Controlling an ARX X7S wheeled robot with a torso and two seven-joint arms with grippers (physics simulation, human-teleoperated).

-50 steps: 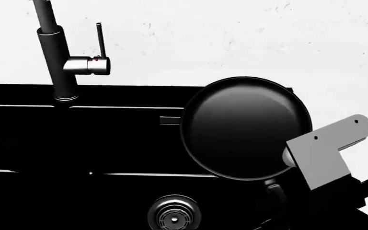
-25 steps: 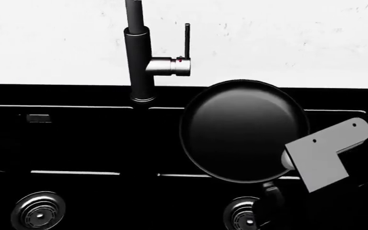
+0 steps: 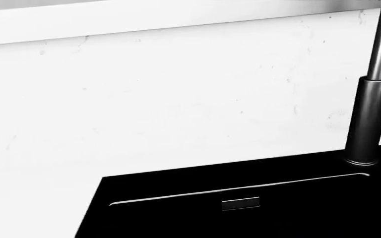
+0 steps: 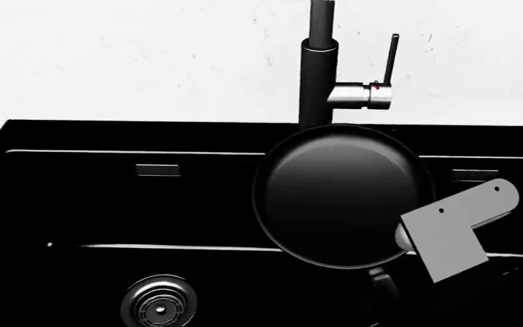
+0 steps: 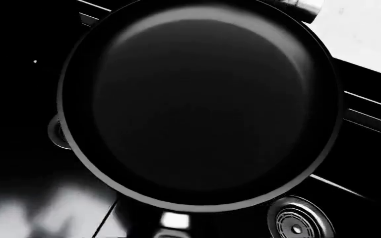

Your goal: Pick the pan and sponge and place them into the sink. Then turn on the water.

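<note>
The round black pan (image 4: 339,194) hangs level above the black double-basin sink (image 4: 107,204), in front of the faucet column. My right gripper (image 4: 384,289) is shut on its short dark handle at the near side, below the arm's grey bracket (image 4: 448,231). In the right wrist view the pan (image 5: 197,99) fills the frame, with the gripper (image 5: 170,223) at its handle and the sink below. The sponge is out of view. No stream of water shows. My left gripper shows in no view; its wrist view looks at the sink's corner (image 3: 177,218).
The dark faucet column (image 4: 318,82) with its thin upright lever (image 4: 391,58) stands on the sink's black back rim; it also shows in the left wrist view (image 3: 369,124). A steel drain (image 4: 159,303) lies in the left basin, another shows under the pan (image 5: 298,223).
The head view has shifted left along the sink: faucet and drains slid right in the picture and the sink's left end came in. The pan kept its place in my right gripper.
</note>
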